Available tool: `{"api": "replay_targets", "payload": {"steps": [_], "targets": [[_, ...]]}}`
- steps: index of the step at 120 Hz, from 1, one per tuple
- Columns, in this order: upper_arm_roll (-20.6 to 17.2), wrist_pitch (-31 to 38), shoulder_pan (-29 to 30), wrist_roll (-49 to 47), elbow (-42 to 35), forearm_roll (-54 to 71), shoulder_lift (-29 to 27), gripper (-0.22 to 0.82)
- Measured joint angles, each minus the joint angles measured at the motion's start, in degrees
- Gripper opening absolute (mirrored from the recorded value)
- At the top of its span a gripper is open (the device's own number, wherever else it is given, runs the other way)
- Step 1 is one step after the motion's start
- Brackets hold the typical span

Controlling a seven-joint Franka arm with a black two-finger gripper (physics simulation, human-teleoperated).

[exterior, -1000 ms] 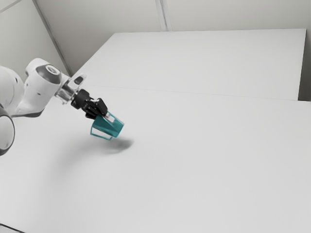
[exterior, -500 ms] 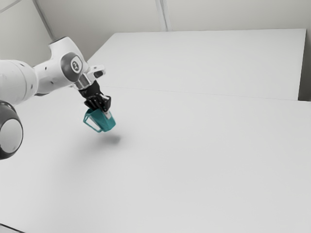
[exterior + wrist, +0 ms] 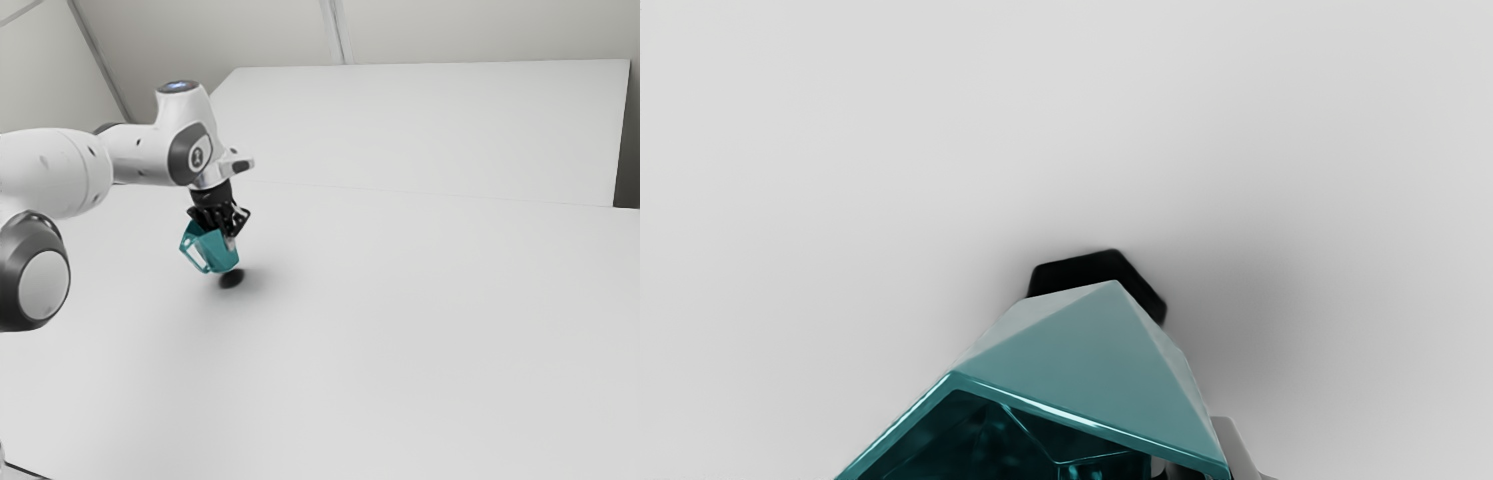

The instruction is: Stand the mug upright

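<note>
The teal mug hangs just above the white table in the exterior view, leaning a little, with its handle toward the exterior view's left and its base low. From above, the black gripper points down and is shut on the mug's wall near the rim. In the wrist view the faceted mug has its open mouth toward the hand. There the gripper has one finger outside the wall and the other inside the mouth, partly hidden by the wall.
A dark shadow lies on the table close under the mug's base. The arm reaches in from the exterior view's left. A large pale panel stands beyond the table, with walls behind it.
My hand has swung from a slant to nearly straight down. The held mug has turned closer to upright, and its shadow has become darker and closer to its base.
</note>
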Motion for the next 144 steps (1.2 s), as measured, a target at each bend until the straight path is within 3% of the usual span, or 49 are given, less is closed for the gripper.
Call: {"api": "replay_targets", "payload": {"steps": [63, 76, 93, 105, 128, 144], "targets": [[-0.1, 2.6, -1.0, -9.4, 0.2, 2.0, 3.7, -0.17], [-0.1, 3.0, -1.1, -10.3, 0.2, 1.8, 3.9, -0.05], [-0.1, 3.2, -1.4, -11.2, 0.2, 1.7, 3.9, 0.23], [-0.1, 3.2, -1.5, -11.7, 0.4, 1.6, 3.4, 0.36], [-0.8, 1.9, -2.3, -12.4, 0.7, 1.6, -3.1, 0.5], [-5.1, -3.4, 2.1, -12.5, 2.2, 1.6, -12.1, 0.54]]}}
